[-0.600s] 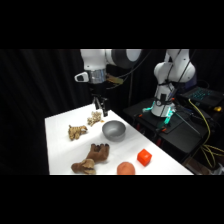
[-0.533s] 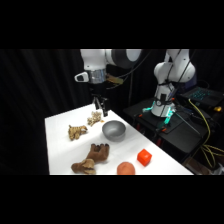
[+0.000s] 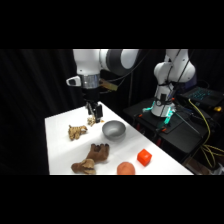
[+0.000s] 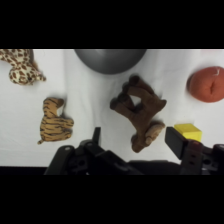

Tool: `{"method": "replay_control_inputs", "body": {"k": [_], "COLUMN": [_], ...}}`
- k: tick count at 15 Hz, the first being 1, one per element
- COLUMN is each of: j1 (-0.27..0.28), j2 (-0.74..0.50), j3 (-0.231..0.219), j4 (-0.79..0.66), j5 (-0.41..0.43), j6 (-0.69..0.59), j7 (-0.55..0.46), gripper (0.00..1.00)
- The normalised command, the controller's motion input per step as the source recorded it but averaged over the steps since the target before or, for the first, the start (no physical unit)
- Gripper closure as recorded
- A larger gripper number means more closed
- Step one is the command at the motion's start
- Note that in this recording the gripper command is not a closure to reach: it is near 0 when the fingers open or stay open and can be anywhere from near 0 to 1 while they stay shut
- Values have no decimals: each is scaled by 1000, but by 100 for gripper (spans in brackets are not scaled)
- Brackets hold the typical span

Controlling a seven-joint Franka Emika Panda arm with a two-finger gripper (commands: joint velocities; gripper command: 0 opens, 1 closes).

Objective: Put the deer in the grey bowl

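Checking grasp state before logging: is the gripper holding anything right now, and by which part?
Nothing is held. The gripper is open and empty above the table; the deer lies on the white surface between and beyond its fingers, untouched, next to the grey bowl.

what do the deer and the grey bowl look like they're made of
The deer looks like soft plush fabric: matte dark brown with tan patches, lumpy rounded limbs and no shine. The grey bowl looks like metal, probably steel: smooth, with a bright highlight along its curved side. Glossy plastic cannot be ruled out from the look alone.
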Motion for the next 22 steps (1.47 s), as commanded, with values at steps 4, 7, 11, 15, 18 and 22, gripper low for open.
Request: {"method": "replay_control_inputs", "body": {"k": [4, 7, 11, 15, 18, 22], "j1": [63, 55, 28, 27, 14, -7], "j2": [522, 495, 395, 283, 253, 242], "j3": [8, 11, 48, 56, 47, 45], "j4": [462, 326, 278, 266, 288, 275], "j5": [-58, -23, 63, 118, 116, 108], "j6": [242, 207, 127, 53, -17, -51], "j7": [133, 114, 56, 60, 24, -12], "gripper": [0, 0, 0, 0, 0, 100]}}
